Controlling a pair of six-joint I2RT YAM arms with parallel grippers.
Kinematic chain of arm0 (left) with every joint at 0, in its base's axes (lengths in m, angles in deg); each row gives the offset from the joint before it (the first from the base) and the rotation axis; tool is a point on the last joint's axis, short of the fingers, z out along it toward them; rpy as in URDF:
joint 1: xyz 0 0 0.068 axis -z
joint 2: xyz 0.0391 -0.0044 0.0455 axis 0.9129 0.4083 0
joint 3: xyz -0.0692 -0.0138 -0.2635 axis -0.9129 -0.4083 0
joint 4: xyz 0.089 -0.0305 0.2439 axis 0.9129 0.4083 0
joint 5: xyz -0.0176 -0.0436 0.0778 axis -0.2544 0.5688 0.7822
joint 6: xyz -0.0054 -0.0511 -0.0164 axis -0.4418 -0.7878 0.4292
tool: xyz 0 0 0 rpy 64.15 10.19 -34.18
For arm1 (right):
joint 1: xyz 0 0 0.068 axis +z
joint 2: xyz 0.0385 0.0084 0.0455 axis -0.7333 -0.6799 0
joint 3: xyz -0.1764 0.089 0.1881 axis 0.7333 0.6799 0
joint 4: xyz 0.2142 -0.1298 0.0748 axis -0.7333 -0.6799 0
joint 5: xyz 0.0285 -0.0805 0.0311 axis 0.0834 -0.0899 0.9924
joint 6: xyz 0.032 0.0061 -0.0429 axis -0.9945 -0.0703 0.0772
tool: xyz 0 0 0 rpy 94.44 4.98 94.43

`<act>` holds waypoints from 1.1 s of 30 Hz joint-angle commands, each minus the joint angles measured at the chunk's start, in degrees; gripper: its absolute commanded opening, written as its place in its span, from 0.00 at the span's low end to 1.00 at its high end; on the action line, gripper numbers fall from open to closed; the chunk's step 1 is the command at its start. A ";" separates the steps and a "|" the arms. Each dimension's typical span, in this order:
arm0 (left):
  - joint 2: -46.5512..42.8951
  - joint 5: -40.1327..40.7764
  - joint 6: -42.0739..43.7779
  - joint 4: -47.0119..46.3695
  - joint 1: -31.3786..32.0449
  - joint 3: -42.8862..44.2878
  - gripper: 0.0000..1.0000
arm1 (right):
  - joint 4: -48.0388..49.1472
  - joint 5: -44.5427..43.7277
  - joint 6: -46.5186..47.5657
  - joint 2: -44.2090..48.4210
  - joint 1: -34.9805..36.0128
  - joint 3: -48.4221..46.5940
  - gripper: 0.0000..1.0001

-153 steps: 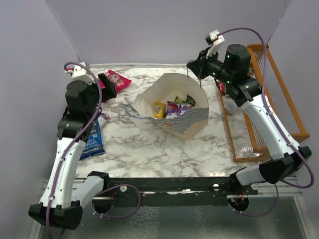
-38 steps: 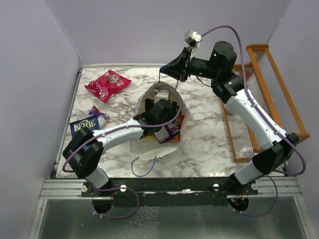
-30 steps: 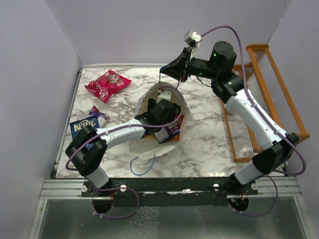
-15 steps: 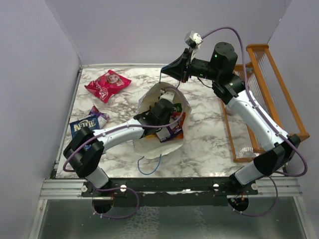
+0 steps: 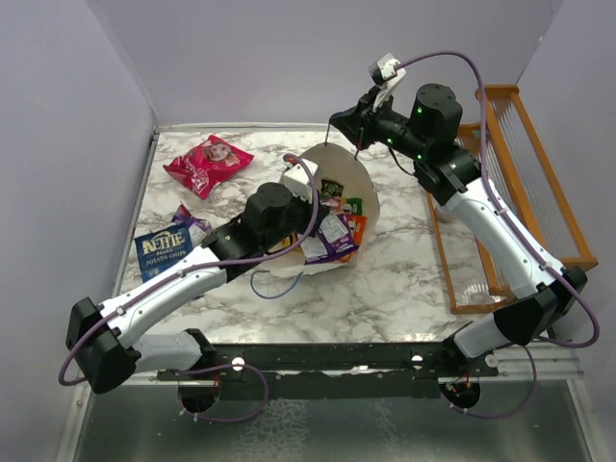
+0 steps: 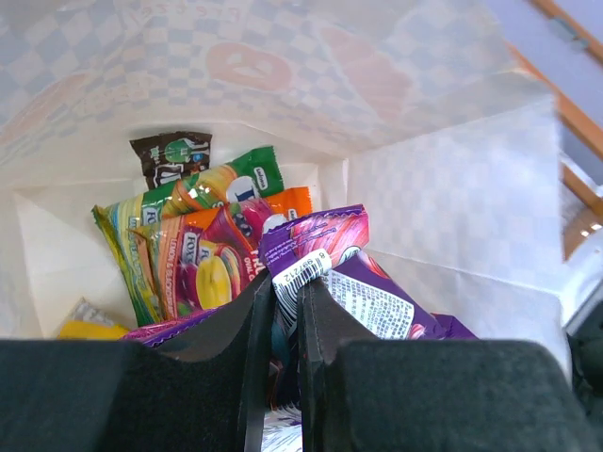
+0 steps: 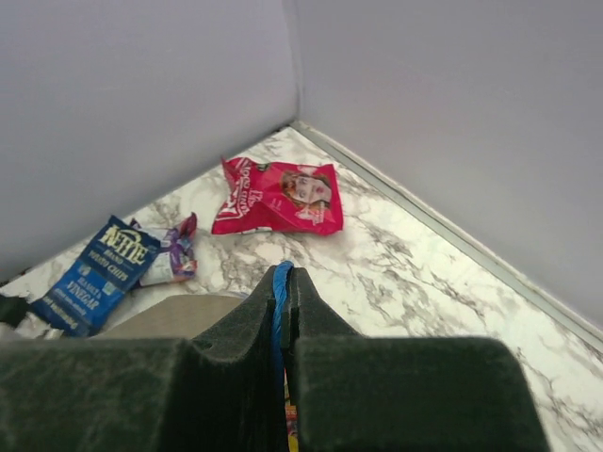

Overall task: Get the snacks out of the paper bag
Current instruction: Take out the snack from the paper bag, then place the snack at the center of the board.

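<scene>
The left jaws pinch the purple packet (image 6: 316,247) by its edge inside the paper bag (image 5: 364,188), centre frame on the bench (image 5: 404,279); draw it out slowly toward the left, letting the right jaws, pressed on the blue cord handle (image 7: 280,282), steady the mouth

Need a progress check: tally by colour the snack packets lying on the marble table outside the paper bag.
Pink-red glossy snack bag: 1
Dark blue chips bag: 1
Small purple candy packet: 1
Total: 3
</scene>
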 commanded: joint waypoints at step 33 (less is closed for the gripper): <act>-16.77 56.57 36.36 -15.40 -2.22 2.11 0.00 | 3.32 -12.88 -3.18 10.00 0.26 7.34 0.02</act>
